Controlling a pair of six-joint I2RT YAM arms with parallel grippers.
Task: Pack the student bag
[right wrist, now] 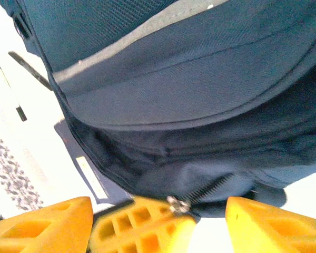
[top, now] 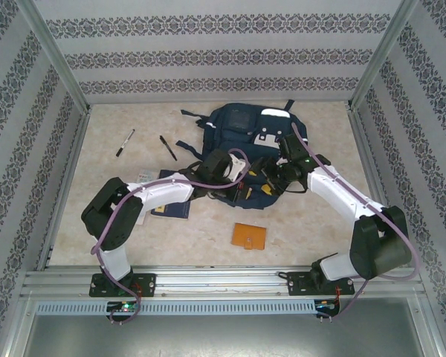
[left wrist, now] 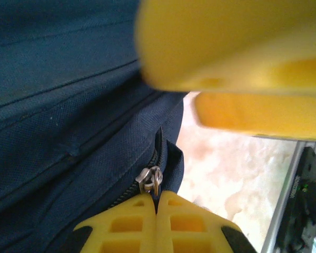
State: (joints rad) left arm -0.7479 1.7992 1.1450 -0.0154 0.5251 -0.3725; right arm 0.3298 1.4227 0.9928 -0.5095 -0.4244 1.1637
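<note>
One limp student bag (top: pixel 245 130) lies at the far edge of the tabletop (top: pixel 312 223); your left gripper (left wrist: pixel 157 205) pinches its zip pull (left wrist: pixel 150 182), your right gripper (right wrist: pixel 158 232) stands open, so probably take the soft cloth beside the zipper (right wrist: pixel 210 187).

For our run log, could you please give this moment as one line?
left hand: shut on silver metal zipper pull of large navy-blue fabric backpack | right hand: open, beside left hand

left arm (top: pixel 160 192), right arm (top: pixel 342 190) bent inward; left gripper (left wrist: pixel 157 221) pinched closed, right gripper (right wrist: pixel 158 208) fingers spread, straddling left's tips.
</note>
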